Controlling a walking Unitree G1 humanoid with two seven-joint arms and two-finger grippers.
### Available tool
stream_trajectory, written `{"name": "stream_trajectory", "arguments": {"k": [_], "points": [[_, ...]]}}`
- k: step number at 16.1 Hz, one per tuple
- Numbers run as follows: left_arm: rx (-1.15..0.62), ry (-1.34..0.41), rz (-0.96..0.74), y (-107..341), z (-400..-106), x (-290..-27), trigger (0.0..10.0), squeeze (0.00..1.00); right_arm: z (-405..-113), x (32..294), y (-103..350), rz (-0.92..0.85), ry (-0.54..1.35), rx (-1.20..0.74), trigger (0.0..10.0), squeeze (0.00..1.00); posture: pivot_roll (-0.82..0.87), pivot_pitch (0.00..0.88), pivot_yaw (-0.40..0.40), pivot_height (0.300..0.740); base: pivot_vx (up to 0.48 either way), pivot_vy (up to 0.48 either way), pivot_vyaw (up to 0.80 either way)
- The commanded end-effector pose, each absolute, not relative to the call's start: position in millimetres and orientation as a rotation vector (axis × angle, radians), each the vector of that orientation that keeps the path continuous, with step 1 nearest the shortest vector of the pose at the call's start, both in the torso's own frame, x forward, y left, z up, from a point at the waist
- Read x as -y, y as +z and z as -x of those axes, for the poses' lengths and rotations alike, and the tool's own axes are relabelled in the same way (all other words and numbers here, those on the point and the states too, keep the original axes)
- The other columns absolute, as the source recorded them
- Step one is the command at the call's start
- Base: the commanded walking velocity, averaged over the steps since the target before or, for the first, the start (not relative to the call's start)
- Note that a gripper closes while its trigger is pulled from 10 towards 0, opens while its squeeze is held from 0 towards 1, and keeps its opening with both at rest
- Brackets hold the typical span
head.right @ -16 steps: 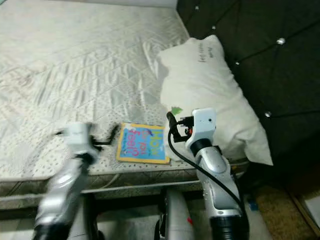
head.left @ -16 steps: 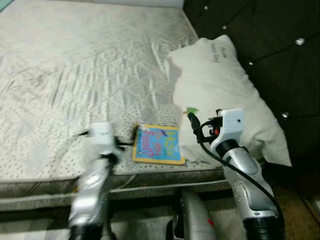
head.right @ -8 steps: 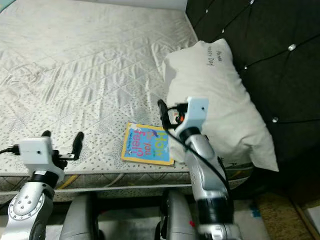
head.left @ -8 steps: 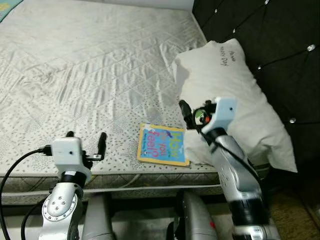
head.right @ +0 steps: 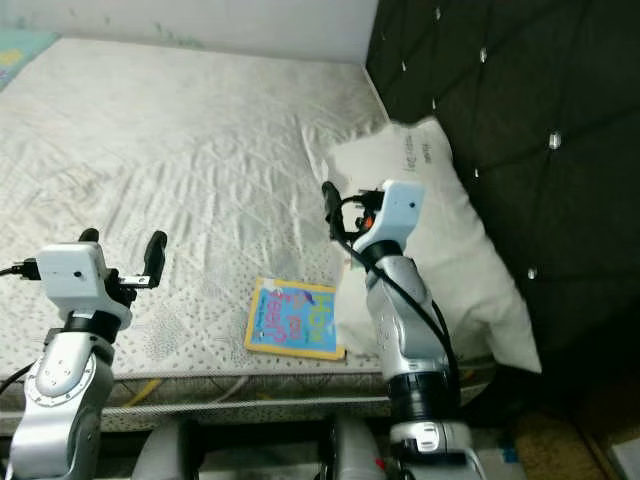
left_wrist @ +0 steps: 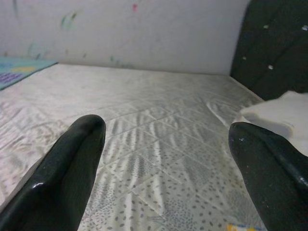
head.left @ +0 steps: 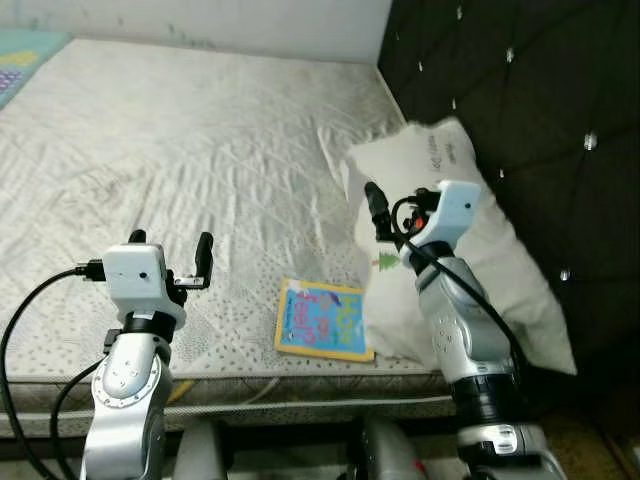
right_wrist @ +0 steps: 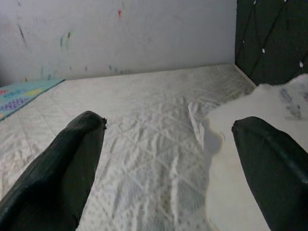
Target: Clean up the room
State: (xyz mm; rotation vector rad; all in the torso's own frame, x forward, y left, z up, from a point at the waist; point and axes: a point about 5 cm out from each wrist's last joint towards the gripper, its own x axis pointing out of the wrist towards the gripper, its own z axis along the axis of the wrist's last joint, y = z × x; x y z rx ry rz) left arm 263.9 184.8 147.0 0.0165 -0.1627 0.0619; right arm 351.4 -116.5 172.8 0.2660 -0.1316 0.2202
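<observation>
A blue and yellow picture book (head.left: 322,318) lies flat near the front edge of the bare quilted mattress (head.left: 180,150). A white pillow (head.left: 480,260) leans against the black headboard, just right of the book. My left gripper (head.left: 170,245) is held up open over the mattress's front edge, left of the book, with nothing between its fingers. My right gripper (head.left: 385,212) is raised open above the pillow's left edge, over the book's right side, and is empty too. The left wrist view looks across the mattress (left_wrist: 159,125) to the pillow (left_wrist: 279,113).
A black tufted headboard (head.left: 520,90) closes off the right side. A white wall (head.left: 200,20) with scribbles runs along the far side of the bed. A teal play mat (head.left: 20,70) lies at the far left corner. The wide mattress surface lies left of the pillow.
The camera has tilted up and shifted. Both arms have risen: the left has steadied over the bed edge, and the right gripper has lifted from beside the book to the pillow's edge.
</observation>
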Motion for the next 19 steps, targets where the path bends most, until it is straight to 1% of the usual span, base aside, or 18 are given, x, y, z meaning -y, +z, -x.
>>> {"name": "stream_trajectory", "arguments": {"k": [1, 5, 9, 10, 12, 13, 15, 17, 18, 19], "points": [[0.185, 0.069, -0.021, 150, -266, -185, 10.0, 0.00, -354, 122, 178, -0.262, 0.196, 0.153, 10.0, 0.00, 0.08, 0.000, -0.099, 0.693, 0.000, 0.000, 0.00], [0.183, 0.161, 0.025, 142, -266, -193, 10.0, 0.00, -349, 133, 167, -0.257, 0.146, 0.139, 10.0, 0.00, 0.07, 0.000, -0.086, 0.740, 0.000, 0.000, 0.00], [0.161, 0.097, 0.032, 140, -266, -189, 10.0, 0.00, -342, 135, 159, -0.263, 0.112, 0.123, 10.0, 0.00, 0.06, 0.000, -0.058, 0.740, 0.000, 0.000, 0.00], [0.142, 0.077, 0.053, 137, -265, -185, 10.0, 0.00, -336, 143, 149, -0.261, 0.060, 0.095, 10.0, 0.00, 0.06, 0.000, -0.059, 0.740, 0.000, 0.000, 0.00], [0.162, 0.070, 0.044, 143, -264, -182, 10.0, 0.00, -333, 146, 149, -0.281, 0.041, 0.088, 10.0, 0.00, 0.06, 0.000, -0.061, 0.740, 0.000, 0.000, 0.00], [0.158, 0.061, 0.061, 143, -262, -179, 10.0, 0.00, -329, 147, 147, -0.266, 0.047, 0.085, 10.0, 0.00, 0.05, 0.000, -0.060, 0.740, 0.000, 0.000, 0.00], [0.136, 0.044, 0.075, 137, -260, -174, 10.0, 0.00, -324, 158, 140, -0.221, -0.038, 0.069, 10.0, 0.00, 0.05, 0.001, -0.055, 0.740, 0.000, 0.000, -0.22], [0.130, 0.031, 0.088, 138, -259, -173, 10.0, 0.00, -321, 162, 136, -0.106, -0.113, 0.048, 10.0, 0.00, 0.04, 0.017, -0.057, 0.740, 0.000, 0.000, 0.00], [0.128, 0.023, 0.091, 138, -260, -172, 10.0, 0.00, -320, 162, 135, -0.073, -0.111, 0.053, 10.0, 0.00, 0.03, 0.024, -0.058, 0.740, 0.000, 0.000, 0.00], [0.125, 0.018, 0.099, 137, -261, -170, 10.0, 0.00, -318, 161, 134, -0.078, -0.090, 0.062, 10.0, 0.00, 0.02, 0.028, -0.060, 0.740, 0.000, 0.247, 0.00]]}}
